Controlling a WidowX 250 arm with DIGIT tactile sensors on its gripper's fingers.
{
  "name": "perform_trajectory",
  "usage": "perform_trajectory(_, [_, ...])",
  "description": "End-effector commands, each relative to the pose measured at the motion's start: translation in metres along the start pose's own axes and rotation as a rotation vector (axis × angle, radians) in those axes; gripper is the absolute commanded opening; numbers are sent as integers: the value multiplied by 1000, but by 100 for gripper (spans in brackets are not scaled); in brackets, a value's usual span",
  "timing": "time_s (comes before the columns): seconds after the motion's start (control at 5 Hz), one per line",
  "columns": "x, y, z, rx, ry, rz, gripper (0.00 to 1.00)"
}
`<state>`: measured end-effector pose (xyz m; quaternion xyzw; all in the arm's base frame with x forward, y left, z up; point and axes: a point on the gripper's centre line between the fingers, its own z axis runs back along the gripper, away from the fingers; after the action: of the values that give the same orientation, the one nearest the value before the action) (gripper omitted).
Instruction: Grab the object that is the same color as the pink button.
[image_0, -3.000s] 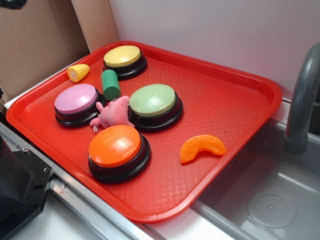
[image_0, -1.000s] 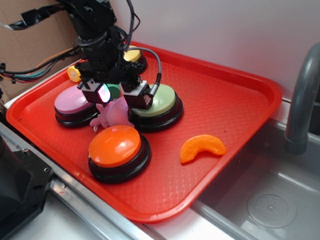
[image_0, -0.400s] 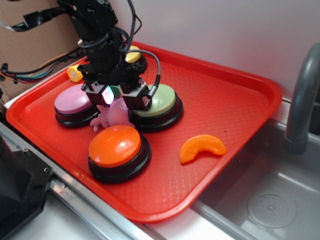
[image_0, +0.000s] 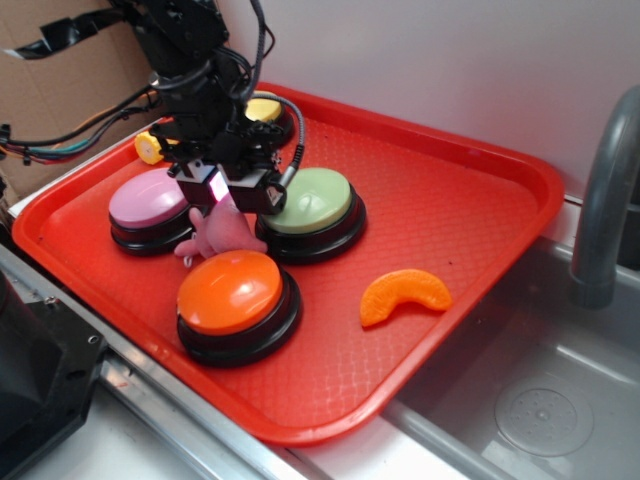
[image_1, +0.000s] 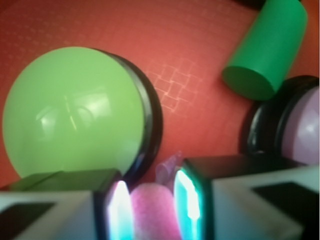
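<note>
The gripper (image_0: 228, 188) pinches the fuzzy pink plush pig (image_0: 215, 230) between the pink button (image_0: 150, 200) and green button (image_0: 305, 200)

Plain white wall (image_0: 450, 70) behind, evenly lit, no hard shadows. Brown cardboard sheet (image_0: 70, 85) leaning at upper left. Grey sink basin (image_0: 540, 400) at lower right, round drain (image_0: 543, 418) in its floor, curved grey faucet (image_0: 605, 200) rising at the right edge. Metal rail (image_0: 190, 425) running along the near edge of the table, with a dark block (image_0: 35, 390) at lower left.
</note>
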<state>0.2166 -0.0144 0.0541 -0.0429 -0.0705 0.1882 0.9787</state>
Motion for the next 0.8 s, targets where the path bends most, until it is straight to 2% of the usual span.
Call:
perform_trajectory(0.0, [11, -2, 63, 67, -34, 31, 0])
perform_trajectory(0.2, [15, -1, 108, 122, -25, 10, 0])
perform_trajectory(0.6, [29, 25, 177, 113, 60, -111, 0])
